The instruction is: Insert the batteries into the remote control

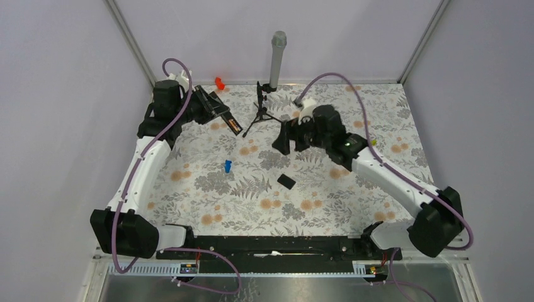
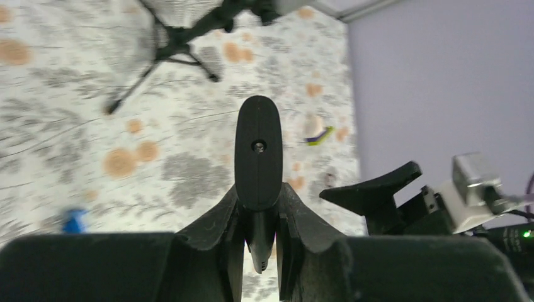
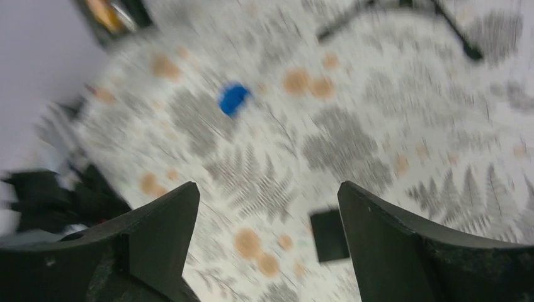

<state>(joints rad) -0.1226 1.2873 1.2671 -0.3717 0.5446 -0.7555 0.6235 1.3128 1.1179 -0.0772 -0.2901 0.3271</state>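
L pincer point(image 1: 213, 106): pressed together on the remote control point(image 1: 221, 114), gripping it toward one end. The rest of the bar sticks out clear of the tabletop point(image 1: 390, 119), angled toward the centre. From L wrist cam the remote is seen end-on btwn the two fingers point(image 2: 211, 229), jaws tight on both sides. Orange strip near the remote's free end looks like a battery point(image 1: 234, 126) sitting in the open bay; too small to say more.

R pincer point(image 1: 281, 141): spread wide, nothing btwn its fingers point(image 3: 157, 220). It hangs above the tabletop near centre, apart from the remote. R wrist cam is blurred.

Around R pincer:
- Small black cover plate point(image 1: 286, 182) lies flat on the tabletop, on the near side of R pincer.
- Blue piece point(image 1: 227, 165) lies to the plate's left, btwn the two arms, touching neither.

Further out:
- Small tripod point(image 1: 261, 113) w/ grey post point(image 1: 278, 60) rising from it stands at back centre, btwn the two pincers.
- Yellow-green stick point(image 1: 373, 143) lies on the right side, just beside R forearm.
- Small red-orange piece point(image 1: 219, 83) sits at the far edge behind L pincer; can't tell what it is.
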